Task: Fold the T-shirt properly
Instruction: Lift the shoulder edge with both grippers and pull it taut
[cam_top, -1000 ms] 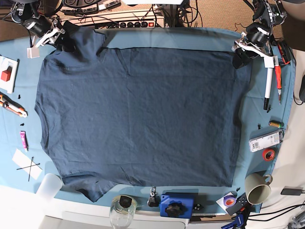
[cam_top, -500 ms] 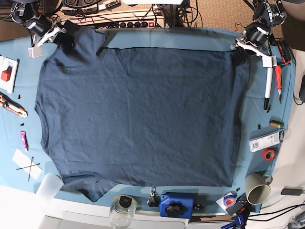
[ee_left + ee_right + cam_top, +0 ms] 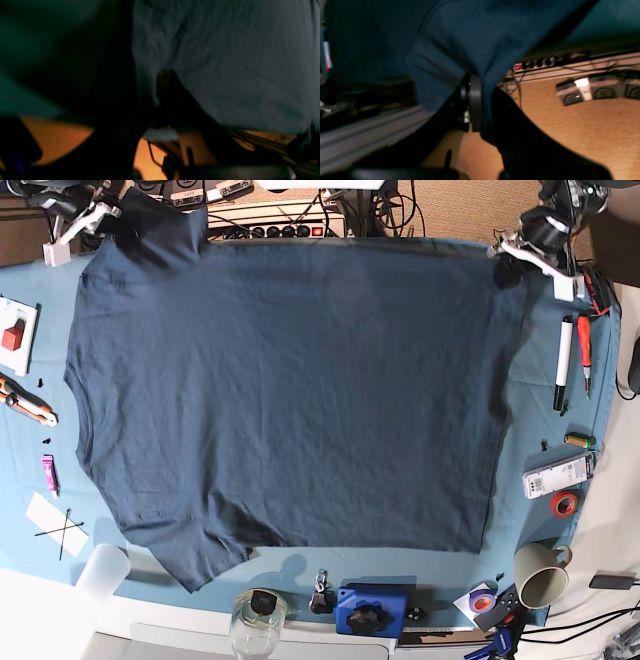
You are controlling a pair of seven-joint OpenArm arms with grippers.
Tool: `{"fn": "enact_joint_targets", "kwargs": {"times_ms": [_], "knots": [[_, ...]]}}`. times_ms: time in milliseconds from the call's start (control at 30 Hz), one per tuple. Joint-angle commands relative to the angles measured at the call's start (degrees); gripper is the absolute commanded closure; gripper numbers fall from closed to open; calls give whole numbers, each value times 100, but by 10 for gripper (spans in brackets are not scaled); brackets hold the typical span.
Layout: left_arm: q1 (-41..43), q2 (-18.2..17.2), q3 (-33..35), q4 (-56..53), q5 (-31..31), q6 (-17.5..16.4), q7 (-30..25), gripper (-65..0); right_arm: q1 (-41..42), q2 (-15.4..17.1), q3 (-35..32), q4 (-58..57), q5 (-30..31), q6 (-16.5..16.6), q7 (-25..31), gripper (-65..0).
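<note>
Along the near edge in the base view, a glass jar (image 3: 258, 625), a blue box (image 3: 372, 612) and a mug (image 3: 543, 575), the jar and box just beyond the hem side of the shirt.

Past them, the T-shirt (image 3: 300, 400), dark and broad over the teal cloth (image 3: 555, 420), mostly flat through the middle. At its near left, a loose flap with creases, angled towards the near edge; at far left, a bunched, doubled part close to the table's far edge. As spread here, longer from left to right than from near to far.

At the far right corner, the left gripper (image 3: 508, 264), closed on the T-shirt, with fabric running down to the dark fingertips in its wrist view. At the far left corner, the right gripper (image 3: 112, 230), closed too, with a gathered strip of the same fabric pinched between the fingers.

For the next move, the relation to mind: nearly all of the shirt on the near side of both grippers, its long axis running roughly from one to the other. Probably an early fold, best done by bringing both held corners nearwards together, level and evenly taut. At risk: a skewed crease from the bunched left side.
</note>
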Motion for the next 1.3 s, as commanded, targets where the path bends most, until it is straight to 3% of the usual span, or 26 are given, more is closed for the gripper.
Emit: {"fn": "enact_joint_targets", "kwargs": {"times_ms": [0, 367, 600, 800, 933, 1133, 1267], "knots": [[168, -35, -42, 166, -46, -20, -61, 0, -105, 92, 96, 90, 173, 10, -72, 0], [1097, -35, -149, 1073, -42, -17, -57, 0, -413, 96, 678, 90, 964, 10, -192, 0], [1318, -37, -404, 1397, -46, -20, -39, 0, -529, 94, 713, 90, 1111, 10, -192, 0], [1231, -37, -402, 1397, -304, 4, -66, 0, -321, 96, 713, 90, 1111, 10, -192, 0], [1005, -37, -402, 1397, -122, 496, -61, 0, 0, 98, 710, 90, 1084, 10, -192, 0], [785, -42, -214, 1397, 26, 494, -151, 0, 313, 114, 691, 87, 535, 10, -192, 0], [616, -72, 234, 1397, 481, 501, -260, 0, 415, 240, 691, 87, 446, 10, -192, 0]]}}
